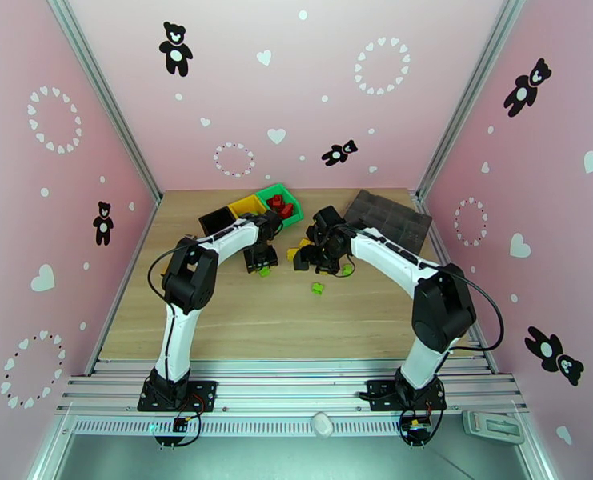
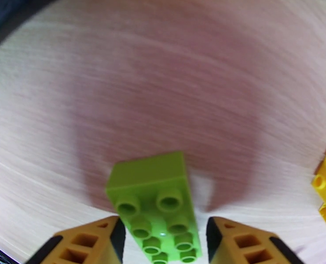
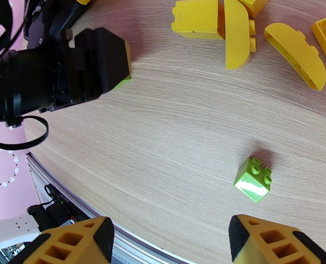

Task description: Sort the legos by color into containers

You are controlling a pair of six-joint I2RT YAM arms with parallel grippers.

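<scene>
Left gripper (image 2: 163, 249): fingers apart, straddling a long light green brick (image 2: 156, 203). A strip of table (image 1: 240, 330) shows on each side of it, so no clamp yet.
Brick axis: long side runs straight out from the wrist, parallel to the finger faces, studs up. Closing would pinch the narrow width, which I judge a good line.
Brick position: flat on the wood, near the row of bins.
Right gripper (image 3: 171, 243): fingers wide apart, nothing between them.
Small green brick (image 3: 253, 179): 4 studs, sits skewed, ahead of the right fingers and offset toward the one at that view's right edge.
Yellow bricks (image 3: 224, 23): loose cluster farther ahead of the right gripper.
Containers: black bin (image 1: 214, 222), yellow bin (image 1: 248, 206) and green bin (image 1: 284, 188) in 1 row at the far side. Red bricks (image 1: 278, 206) lie in the green bin.
Nearer arm: left for the long brick, right for the small one.
Next move, as judged: left fingers close, lift, carry to an empty bin just beyond.
</scene>
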